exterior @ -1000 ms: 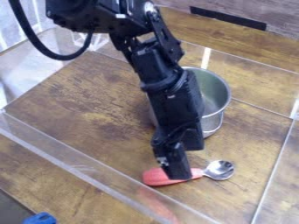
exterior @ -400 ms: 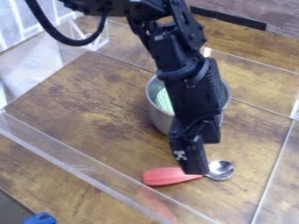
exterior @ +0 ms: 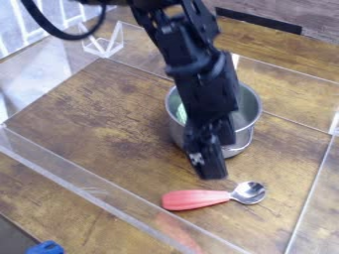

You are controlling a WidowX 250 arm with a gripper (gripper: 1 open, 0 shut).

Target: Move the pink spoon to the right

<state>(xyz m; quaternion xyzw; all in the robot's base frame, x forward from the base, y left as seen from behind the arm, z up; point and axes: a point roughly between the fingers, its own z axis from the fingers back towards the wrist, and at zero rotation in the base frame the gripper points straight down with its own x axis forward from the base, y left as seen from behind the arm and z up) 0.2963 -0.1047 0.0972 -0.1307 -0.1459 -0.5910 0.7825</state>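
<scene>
The pink spoon (exterior: pixel 209 197) lies flat on the wooden table near the front, its pinkish-red handle pointing left and its shiny round bowl (exterior: pixel 249 191) to the right. My gripper (exterior: pixel 208 165) hangs just above the spoon, pointing steeply down, open with nothing between its fingers. It does not touch the spoon. The dark arm reaches down from the upper left and crosses in front of the steel pot.
A steel pot (exterior: pixel 240 109) with a green item inside stands right behind the gripper, partly hidden by the arm. Clear plastic walls (exterior: pixel 79 164) fence the table at the left and front. A blue object (exterior: pixel 48 247) shows at the bottom left corner.
The gripper has let go of the spoon's handle and lifted off it. The spoon lies where it was set down, and the arm has swung up and back toward the pot.
</scene>
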